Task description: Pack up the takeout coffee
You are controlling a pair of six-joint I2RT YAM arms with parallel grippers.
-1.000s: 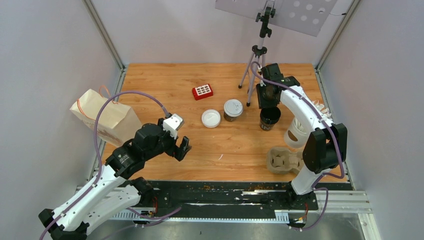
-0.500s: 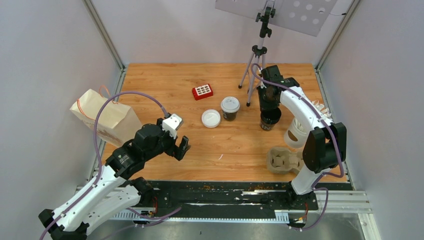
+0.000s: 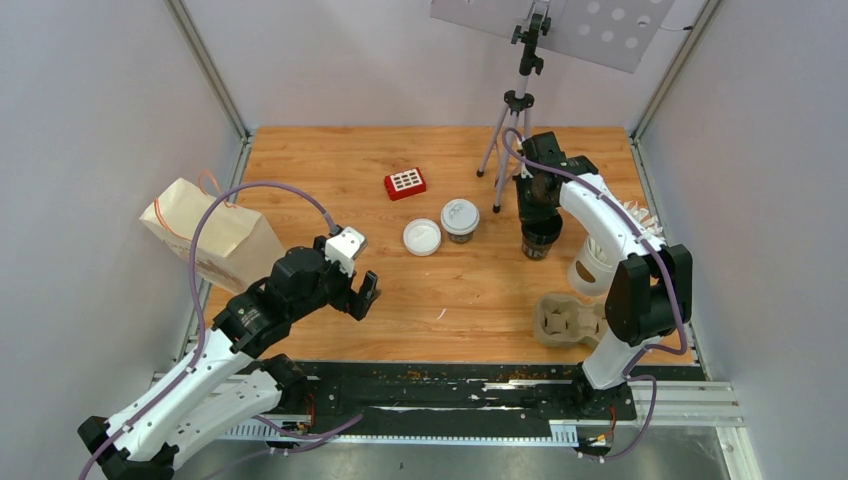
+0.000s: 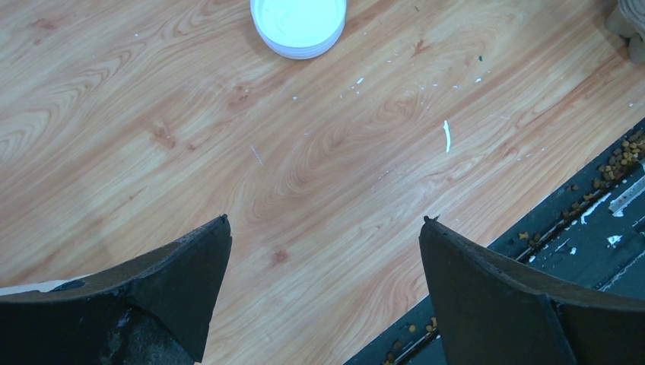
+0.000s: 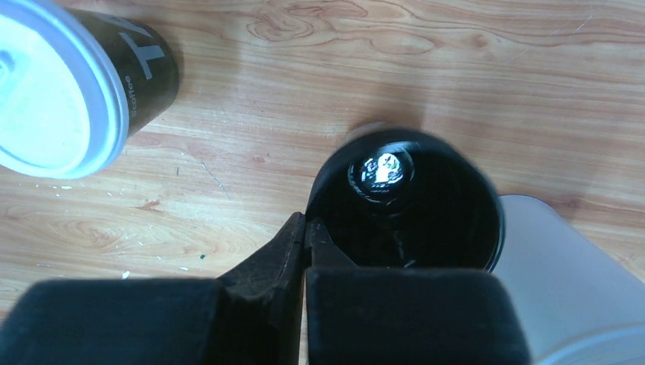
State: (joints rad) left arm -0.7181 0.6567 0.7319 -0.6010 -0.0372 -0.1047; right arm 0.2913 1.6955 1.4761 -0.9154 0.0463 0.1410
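clamping the lidless black cup [image 5: 426, 228] at its rim, right jaws closed; left jaws wide open.

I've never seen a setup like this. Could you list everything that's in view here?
table: one, light wood, under everything
paper bag: one, tan, left edge
red box: one, red with a white grid on top, far centre
loose lid: one, white, centre
lidded coffee cup: one, black with a white lid, just right of the loose lid
open coffee cup: one, black, no lid, right of centre
straw cup: one, white, right side
cup tray: one, grey-brown cardboard, near right
tripod: one, grey, far edge
left gripper: one, black, open above bare wood
right gripper: one, black, shut on the open coffee cup's rim
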